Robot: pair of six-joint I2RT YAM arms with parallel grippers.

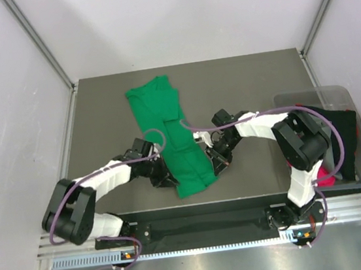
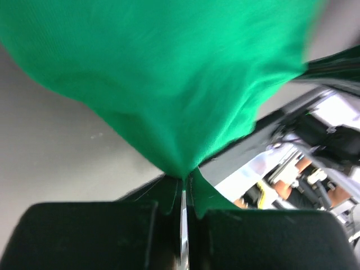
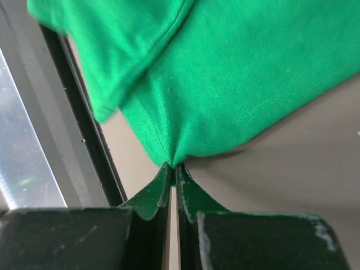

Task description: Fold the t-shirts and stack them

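Left gripper (image 2: 184,190) and right gripper (image 3: 172,169) are both clenched on the green t-shirt (image 1: 164,120), at its near edge. Lift them together and keep the fabric taut.

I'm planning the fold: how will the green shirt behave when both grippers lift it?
Probably floppy: the green shirt bunches to a pucker where the left gripper pinches it, likewise at the right gripper. It will likely sag between the two grips. Its far end lies on the table, so it may drag rather than lift.
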